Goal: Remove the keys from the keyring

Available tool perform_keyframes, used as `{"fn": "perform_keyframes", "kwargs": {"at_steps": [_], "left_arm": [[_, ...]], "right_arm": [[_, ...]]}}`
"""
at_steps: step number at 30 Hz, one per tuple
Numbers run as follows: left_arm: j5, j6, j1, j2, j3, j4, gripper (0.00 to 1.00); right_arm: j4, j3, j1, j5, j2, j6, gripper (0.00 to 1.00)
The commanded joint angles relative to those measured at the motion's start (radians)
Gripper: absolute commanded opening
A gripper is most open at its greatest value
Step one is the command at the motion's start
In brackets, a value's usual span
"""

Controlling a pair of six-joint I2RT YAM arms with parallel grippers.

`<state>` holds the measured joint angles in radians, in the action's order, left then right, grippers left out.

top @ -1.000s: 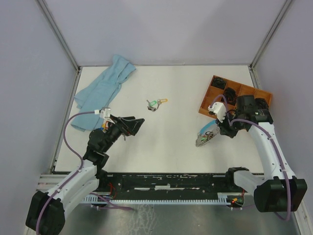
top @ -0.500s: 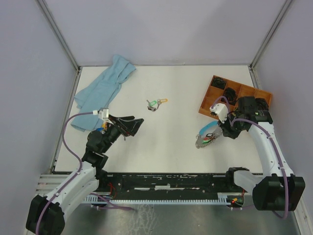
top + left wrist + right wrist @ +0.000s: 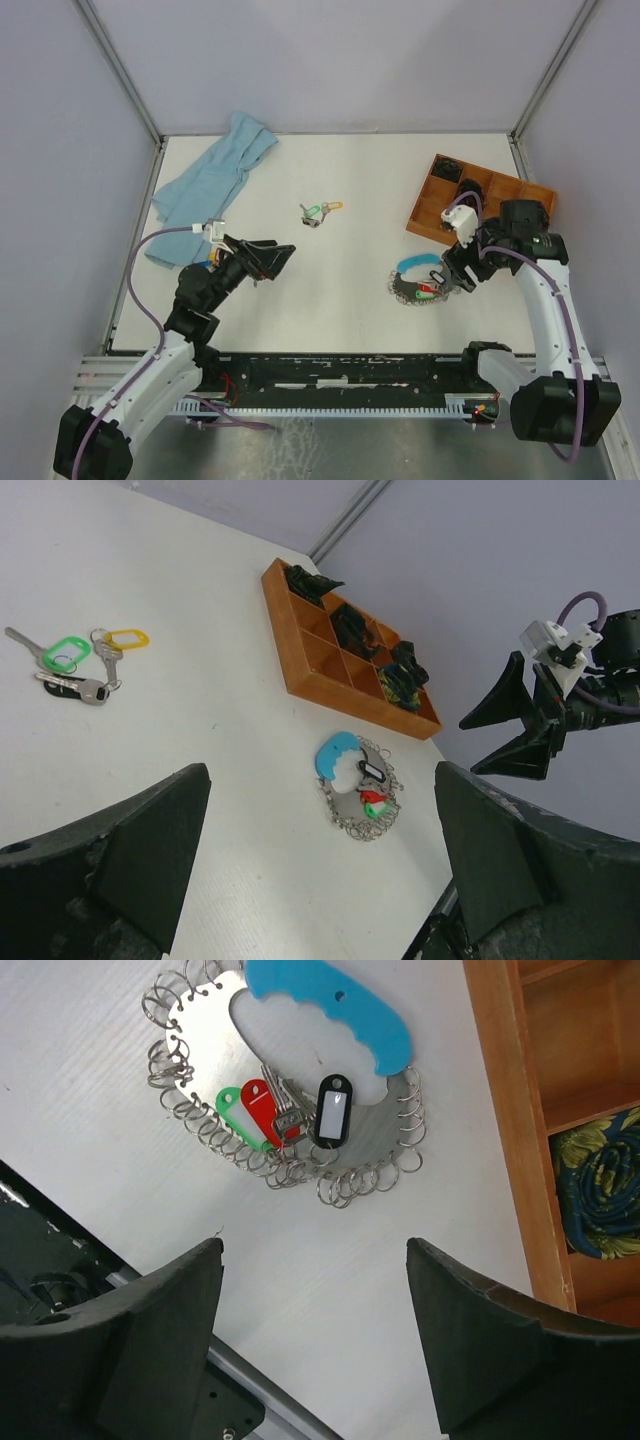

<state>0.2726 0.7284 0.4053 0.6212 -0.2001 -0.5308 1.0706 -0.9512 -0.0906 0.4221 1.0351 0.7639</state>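
Note:
The keyring [image 3: 205, 1050] is a flat silver loop edged with many small rings and capped by a light-blue grip [image 3: 330, 1005]. It lies flat on the table [image 3: 340, 280], right of centre. Keys with green [image 3: 235, 1115], red [image 3: 262, 1110] and black [image 3: 332, 1110] tags lie bunched on it. My right gripper [image 3: 315, 1250] hangs just beside the keyring [image 3: 412, 283], open, with nothing between its fingers. My left gripper [image 3: 320, 775] is open and empty, off to the left [image 3: 270, 255], well away from the keyring [image 3: 350, 802].
Loose keys with green and yellow tags [image 3: 318, 211] lie near the table's middle. A wooden compartment tray [image 3: 428, 212] holding dark items stands at the back right, close to the right arm. A light-blue cloth [image 3: 210, 180] lies at the back left.
My right gripper has opened and let go of the keyring, which went from hanging tilted in the jaws to lying flat on the table. The left arm has not moved.

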Motion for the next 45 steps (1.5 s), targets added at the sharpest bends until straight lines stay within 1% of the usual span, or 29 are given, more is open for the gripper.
{"fn": "perform_keyframes", "kwargs": {"at_steps": [1,4,6,7,8,9,11,14,19,23,27,32,34,39,45], "left_arm": [[0.025,-0.004,-0.002,-0.019,-0.120,0.095,0.99],[0.022,-0.040,-0.002,-0.015,-0.190,0.179,0.99],[0.013,-0.070,-0.001,-0.011,-0.235,0.234,0.99],[0.009,-0.086,-0.002,-0.008,-0.261,0.260,0.99],[0.004,-0.100,-0.002,-0.003,-0.283,0.289,0.99],[0.000,-0.117,-0.001,0.004,-0.310,0.314,0.99],[-0.016,-0.147,-0.001,0.021,-0.366,0.368,0.99],[-0.026,-0.194,-0.002,0.056,-0.457,0.435,0.99],[-0.034,-0.271,-0.001,0.108,-0.619,0.562,0.99],[-0.076,-0.330,-0.002,0.120,-0.730,0.665,0.99],[-0.119,-0.367,-0.001,0.101,-0.800,0.713,0.99],[-0.118,-0.389,-0.001,0.088,-0.859,0.760,0.99],[-0.117,-0.393,-0.001,0.081,-0.871,0.771,0.99],[-0.111,-0.396,-0.002,0.063,-0.896,0.799,0.99],[-0.109,-0.399,-0.001,0.040,-0.910,0.819,0.99]], "right_arm": [[-0.061,-0.047,-0.026,0.067,-0.046,-0.073,0.84],[-0.099,-0.087,-0.039,0.095,-0.062,-0.138,0.92],[-0.151,-0.115,-0.046,0.105,-0.070,-0.230,0.98],[-0.185,-0.130,-0.047,0.102,-0.074,-0.279,1.00],[-0.244,-0.143,-0.047,0.088,-0.078,-0.355,1.00],[-0.291,-0.156,-0.048,0.057,-0.084,-0.480,1.00],[-0.358,-0.183,-0.047,0.023,-0.080,-0.619,1.00],[-0.394,-0.239,-0.049,0.133,-0.053,-0.727,1.00],[-0.441,-0.321,-0.048,0.360,-0.014,-0.802,1.00],[-0.422,-0.421,-0.049,0.414,0.020,-0.872,1.00],[-0.442,-0.452,-0.048,0.314,-0.017,-0.999,1.00],[-0.340,-0.536,-0.049,0.125,-0.039,-1.039,1.00],[-0.307,-0.572,-0.049,0.078,-0.047,-1.055,1.00],[-0.257,-0.624,-0.048,0.043,-0.062,-1.089,1.00],[-0.249,-0.622,-0.049,0.094,-0.076,-1.079,1.00]]}}
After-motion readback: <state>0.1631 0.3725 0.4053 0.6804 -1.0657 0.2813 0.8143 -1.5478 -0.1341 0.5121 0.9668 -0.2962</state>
